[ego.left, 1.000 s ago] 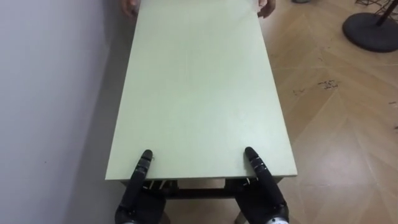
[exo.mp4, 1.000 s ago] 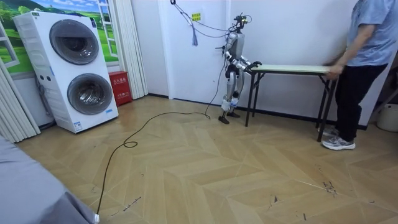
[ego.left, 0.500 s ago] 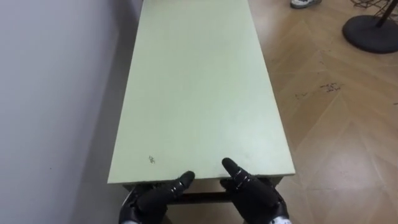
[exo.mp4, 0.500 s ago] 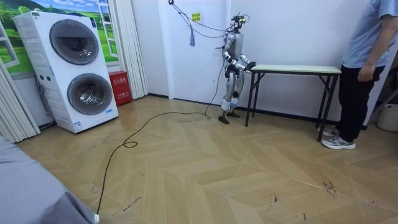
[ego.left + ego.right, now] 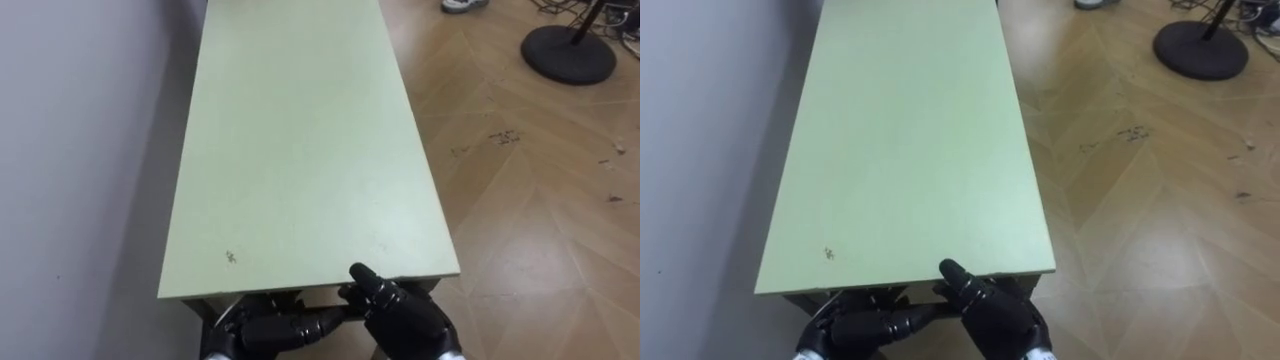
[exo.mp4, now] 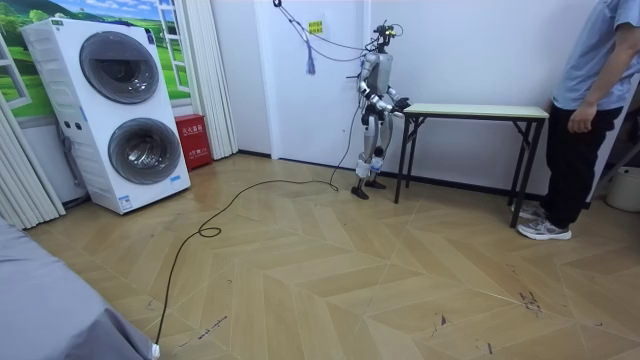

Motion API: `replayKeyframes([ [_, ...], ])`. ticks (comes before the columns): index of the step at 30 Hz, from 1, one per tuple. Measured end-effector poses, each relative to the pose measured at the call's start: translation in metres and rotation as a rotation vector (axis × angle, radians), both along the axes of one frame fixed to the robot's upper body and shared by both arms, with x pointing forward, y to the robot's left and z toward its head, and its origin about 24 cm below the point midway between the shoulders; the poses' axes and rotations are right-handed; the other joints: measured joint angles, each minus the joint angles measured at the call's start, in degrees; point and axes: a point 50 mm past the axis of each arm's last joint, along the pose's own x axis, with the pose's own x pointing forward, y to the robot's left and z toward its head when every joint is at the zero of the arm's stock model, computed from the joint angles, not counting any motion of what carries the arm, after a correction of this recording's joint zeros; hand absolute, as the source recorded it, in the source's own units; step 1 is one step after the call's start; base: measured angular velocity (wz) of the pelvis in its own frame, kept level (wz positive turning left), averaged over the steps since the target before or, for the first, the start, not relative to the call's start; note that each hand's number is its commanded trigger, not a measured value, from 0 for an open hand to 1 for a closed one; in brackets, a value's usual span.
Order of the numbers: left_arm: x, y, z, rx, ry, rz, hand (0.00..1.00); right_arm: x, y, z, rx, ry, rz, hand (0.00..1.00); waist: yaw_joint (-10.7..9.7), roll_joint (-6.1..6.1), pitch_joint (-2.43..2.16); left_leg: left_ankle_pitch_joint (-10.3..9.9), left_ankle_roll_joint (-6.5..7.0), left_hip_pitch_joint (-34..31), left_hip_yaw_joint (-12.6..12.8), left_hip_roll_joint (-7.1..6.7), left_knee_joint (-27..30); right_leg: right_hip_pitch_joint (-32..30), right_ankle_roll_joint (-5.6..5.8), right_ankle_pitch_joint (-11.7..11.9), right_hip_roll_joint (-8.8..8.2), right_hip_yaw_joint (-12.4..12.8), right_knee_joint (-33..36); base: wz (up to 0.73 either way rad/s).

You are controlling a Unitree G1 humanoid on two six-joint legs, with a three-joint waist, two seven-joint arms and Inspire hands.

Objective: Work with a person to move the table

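Evidently the carry is not under way: the tabletop (image 5: 300,150) stands level on its dark legs (image 6: 520,185) on the wooden floor (image 5: 540,220), with one long side just beside the white wall (image 5: 80,150). The robot stands at the near short end, facing along its length. Its left robot hand (image 5: 262,328) sits just below that near edge, released, fingers stretched sideways toward the other hand and holding nothing. The right robot hand (image 5: 408,318) sits at the same edge, a little higher; I cannot tell whether it grips anything, since its underside faces away. Both are at about tabletop height just in front of the end, and the left I judge to be drawing away after letting go. The person (image 6: 590,100) stands at the far end with hands off the tabletop, so each end has a bearer in place but no lift. The tabletop itself is a long, narrow rectangle, pale green, matte and bare, with one small dark speck (image 5: 230,257) near the near left corner.
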Motion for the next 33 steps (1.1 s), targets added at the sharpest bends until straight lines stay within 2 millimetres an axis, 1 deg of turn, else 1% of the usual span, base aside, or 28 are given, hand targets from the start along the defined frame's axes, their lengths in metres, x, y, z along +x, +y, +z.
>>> replayKeyframes([
  [5,-0.001,0.001,0.0,0.019,-0.004,-0.038,0.0,-0.001,-0.002,-0.003,-0.017,-0.022,0.041,0.0,-0.4,-0.05,0.05,0.0,0.0,-0.1,-0.1,0.01,-0.1,0.1,-0.02,0.0,0.02,-0.1,0.0,0.0],
  [11,-0.002,0.002,0.001,0.081,-0.038,-0.124,0.0,-0.002,0.005,-0.005,-0.115,-0.074,0.179,0.0,-1.2,-0.1,0.12,0.0,0.0,-0.2,-0.1,-0.01,-0.1,0.2,-0.02,0.0,0.01,-0.2,-0.1,0.0],
  [12,-0.002,0.001,0.001,0.085,-0.043,-0.141,0.0,-0.004,0.004,-0.007,-0.155,-0.082,0.222,0.0,-1.3,-0.08,0.12,0.0,0.0,0.0,-0.2,-0.04,-0.2,0.4,-0.02,0.0,-0.01,-0.6,-0.1,0.04],
  [15,-0.004,0.002,0.001,0.116,-0.047,-0.169,0.0,-0.006,0.002,-0.018,-0.297,-0.069,0.337,0.0,-1.3,-0.25,0.22,0.0,0.0,0.9,-0.2,-0.06,-0.5,1.1,0.01,0.0,0.09,-0.4,-0.7,0.01],
  [17,-0.005,0.002,-0.001,0.15,-0.047,-0.195,0.0,-0.009,-0.001,-0.023,-0.36,-0.05,0.378,0.0,-1.1,-0.25,0.22,0.0,-0.03,0.9,-0.2,-0.04,-0.6,1.3,0.04,0.1,0.18,-0.6,-0.9,0.0],
  [19,-0.008,0.005,-0.005,0.182,-0.029,-0.213,0.0,-0.008,-0.001,-0.025,-0.406,-0.045,0.396,0.0,-1.1,-0.4,0.29,0.1,-0.12,1.0,-0.1,0.02,-0.7,1.3,0.0,0.1,0.27,-0.6,-1.0,0.0],
  [20,-0.011,0.007,-0.009,0.195,-0.005,-0.211,0.0,-0.01,-0.002,-0.029,-0.429,-0.025,0.407,0.0,-1.1,-0.68,0.31,0.1,-0.2,1.0,-0.1,0.05,-0.9,1.4,0.0,0.1,0.35,-0.6,-1.0,0.0],
  [22,-0.02,0.011,-0.023,0.214,0.073,-0.193,0.0,-0.015,-0.006,-0.041,-0.483,0.044,0.427,0.0,-0.9,-1.29,0.06,0.1,-0.26,1.6,-0.1,0.09,-1.1,1.9,0.0,0.1,0.45,-0.7,-1.1,0.0],
  [24,-0.026,0.016,-0.033,0.25,0.127,-0.184,0.0,-0.019,-0.012,-0.049,-0.536,0.099,0.43,0.0,-0.7,-1.73,-0.18,0.1,-0.27,1.8,-0.3,0.09,-1.1,2.0,0.0,0.1,0.45,-0.8,-1.1,0.02],
  [25,-0.028,0.02,-0.038,0.271,0.157,-0.172,0.0,-0.022,-0.017,-0.054,-0.566,0.142,0.42,0.0,-0.2,-2.02,-0.25,0.1,-0.27,1.8,-0.2,0.08,-1.0,2.0,0.0,0.1,0.45,-1.0,-1.1,0.0],
  [26,-0.029,0.021,-0.041,0.28,0.17,-0.165,0.0,-0.024,-0.019,-0.056,-0.58,0.163,0.414,0.0,0.2,-2.13,-0.21,0.1,-0.27,1.8,-0.2,0.07,-1.0,2.0,0.0,0.1,0.44,-1.0,-1.1,0.0],
  [28,-0.034,0.031,-0.049,0.319,0.225,-0.116,0.0,-0.035,-0.028,-0.066,-0.625,0.257,0.396,0.0,0.6,-2.49,-0.29,0.1,-0.27,1.8,-0.4,0.04,-1.0,2.1,0.0,0.1,0.38,-1.5,-1.1,0.04],
  [33,-0.048,0.05,-0.062,0.449,0.318,-0.039,0.0,-0.05,-0.038,-0.077,-0.716,0.358,0.415,0.0,0.5,-2.51,-0.22,0.1,-0.27,1.8,-0.7,0.02,-1.5,2.3,0.0,0.1,0.38,-1.6,-1.1,0.0],
])
